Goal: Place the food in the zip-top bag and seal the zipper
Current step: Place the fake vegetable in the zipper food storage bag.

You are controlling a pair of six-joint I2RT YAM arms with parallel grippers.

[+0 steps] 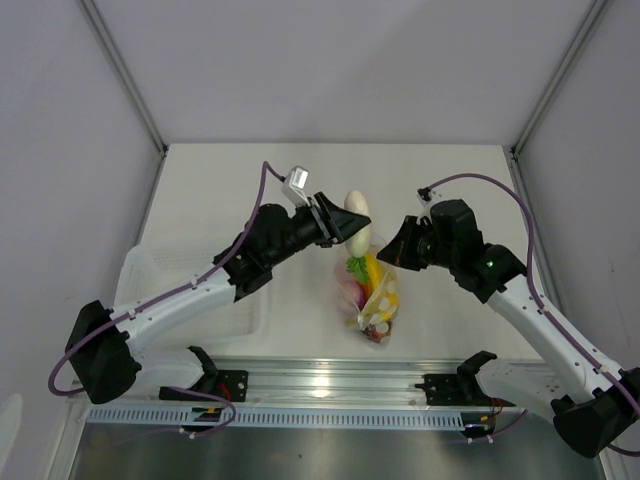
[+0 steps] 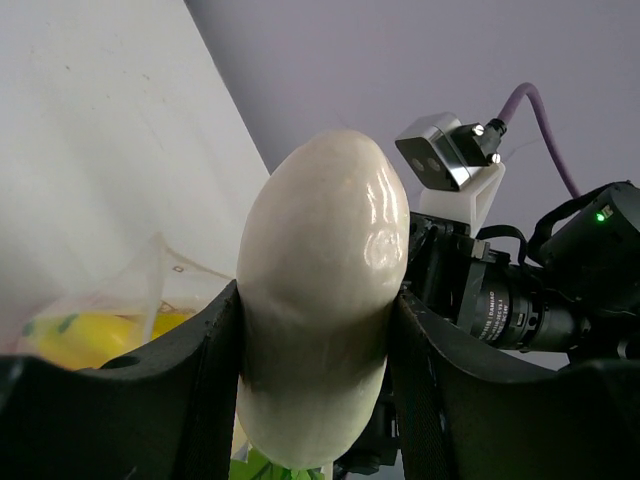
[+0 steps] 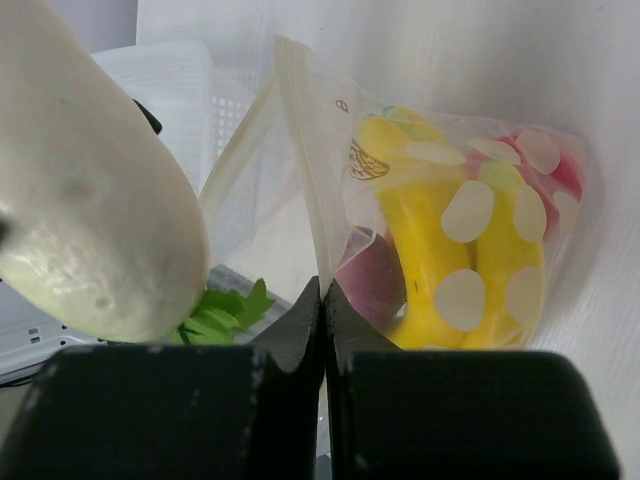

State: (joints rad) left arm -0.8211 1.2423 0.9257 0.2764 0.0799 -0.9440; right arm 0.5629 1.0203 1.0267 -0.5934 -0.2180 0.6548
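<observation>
Two grippers meet above the middle of the tabletop (image 1: 450, 170), nearer its front edge than its back. The left gripper (image 1: 347, 229) stands about half open, its black fingers (image 2: 190, 370) clamped on either side of a white radish (image 2: 320, 250). The radish hangs upright in the air, green leaves (image 3: 225, 305) pointing down at the bag (image 1: 378, 305). The right gripper (image 3: 323, 300) is fully closed, its two fingertips pinching the clear film at the bag's mouth edge and lifting it, so the mouth gapes toward the radish. The bag's lower end lies on the tabletop close to the front edge, roughly midway between the left and right sides. A yellow banana (image 3: 410, 230), a dark red-purple round fruit (image 3: 370, 280) and a red piece (image 3: 570, 180) are inside the bag. A shallow white tray (image 1: 165, 265) sits near the tabletop's front left corner, well apart from the bag.
</observation>
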